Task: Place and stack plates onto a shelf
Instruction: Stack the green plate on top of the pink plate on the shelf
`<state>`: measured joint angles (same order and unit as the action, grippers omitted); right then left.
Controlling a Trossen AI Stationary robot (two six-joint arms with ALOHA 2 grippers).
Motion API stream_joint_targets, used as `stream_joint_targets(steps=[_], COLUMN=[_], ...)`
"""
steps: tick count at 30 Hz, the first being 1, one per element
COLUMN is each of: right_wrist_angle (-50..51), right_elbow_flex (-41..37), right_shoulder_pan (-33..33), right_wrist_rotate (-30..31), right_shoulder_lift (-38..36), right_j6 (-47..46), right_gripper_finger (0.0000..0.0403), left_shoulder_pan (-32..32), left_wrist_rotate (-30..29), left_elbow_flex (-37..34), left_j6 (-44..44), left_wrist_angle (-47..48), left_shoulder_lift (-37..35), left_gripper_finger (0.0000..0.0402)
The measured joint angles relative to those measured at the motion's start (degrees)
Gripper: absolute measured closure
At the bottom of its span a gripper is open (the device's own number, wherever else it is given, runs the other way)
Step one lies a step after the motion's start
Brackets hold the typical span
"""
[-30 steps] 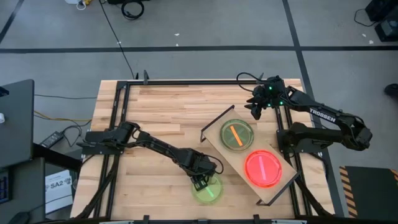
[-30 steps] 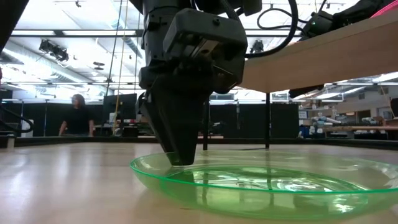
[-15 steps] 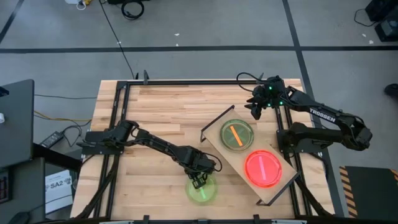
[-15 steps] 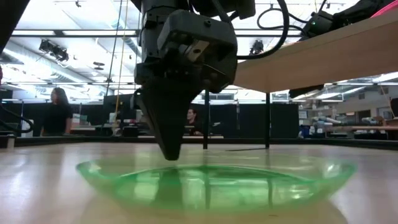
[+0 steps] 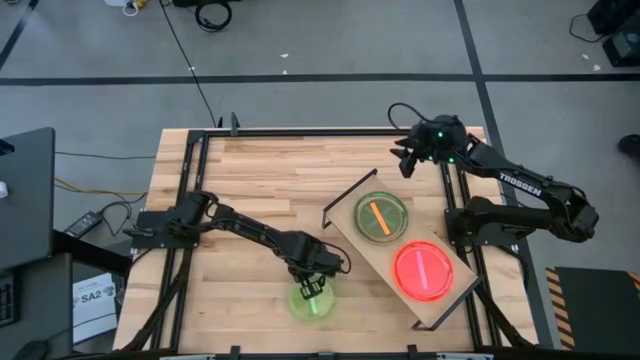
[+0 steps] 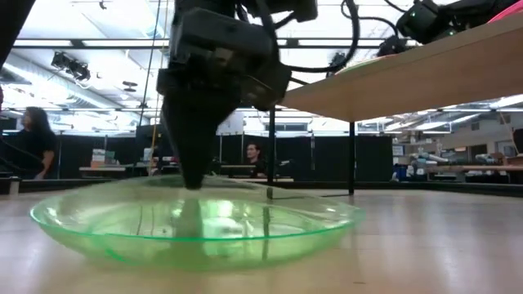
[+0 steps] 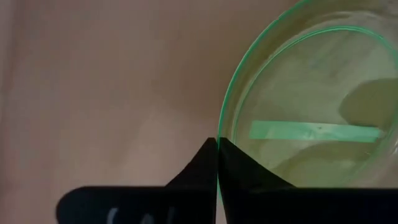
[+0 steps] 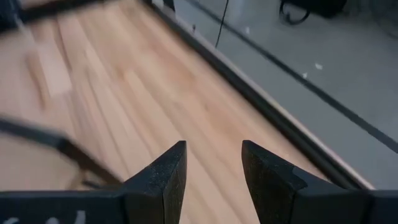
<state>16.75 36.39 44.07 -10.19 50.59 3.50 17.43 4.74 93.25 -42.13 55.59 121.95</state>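
the green plate sits on the desk near the front edge, well apart from the shelf, which already carries a green stack and a pink one. it looks thin, light and slick, so i'd guess it skids when nudged; the rim is the only real place to grab. the left hand is clenched on that rim right now. compared with a second ago the plate has slid left across the desk with the hand dragging it. the right hand hangs released over the back right of the desk and has shifted a bit further back.
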Motion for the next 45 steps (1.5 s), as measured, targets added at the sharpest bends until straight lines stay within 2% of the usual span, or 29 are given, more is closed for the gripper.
stream_joint_targets(steps=[3, 9, 21, 30, 36, 45], right_wrist_angle=[-4.3, -9.0, -14.3, -25.0, -28.3, -32.3], right_elbow_flex=[0.0, 0.0, 0.1, 0.1, 0.1, 0.0], right_shoulder_pan=[0.0, 0.0, -2.1, -7.2, -11.0, -16.3], right_wrist_rotate=[-1.4, -7.9, -12.5, -12.5, -11.4, -5.3], right_shoulder_lift=[0.0, 0.0, 0.0, 0.0, 0.5, 4.3], right_j6=[-3.5, -6.8, -19.4, -22.0, -22.0, -22.0], right_gripper_finger=[0.0242, 0.0242, 0.0242, 0.0242, 0.0242, 0.0242], left_shoulder_pan=[0.0, -0.6, -4.0, -9.1, -13.9, -22.2], left_wrist_rotate=[-1.4, -7.1, -18.4, -25.9, -29.3, -32.2], left_elbow_flex=[0.0, 0.1, 0.1, 0.2, 0.2, 0.2], left_j6=[0.8, 1.0, 1.0, 4.0, 8.5, 18.5], left_wrist_angle=[4.1, 12.7, 21.4, 24.8, 24.9, 21.2], left_shoulder_lift=[-1.7, -6.0, -18.0, -27.3, -31.9, -34.9], left_gripper_finger=[0.0396, 0.0396, 0.0397, 0.0397, 0.0397, 0.0397])
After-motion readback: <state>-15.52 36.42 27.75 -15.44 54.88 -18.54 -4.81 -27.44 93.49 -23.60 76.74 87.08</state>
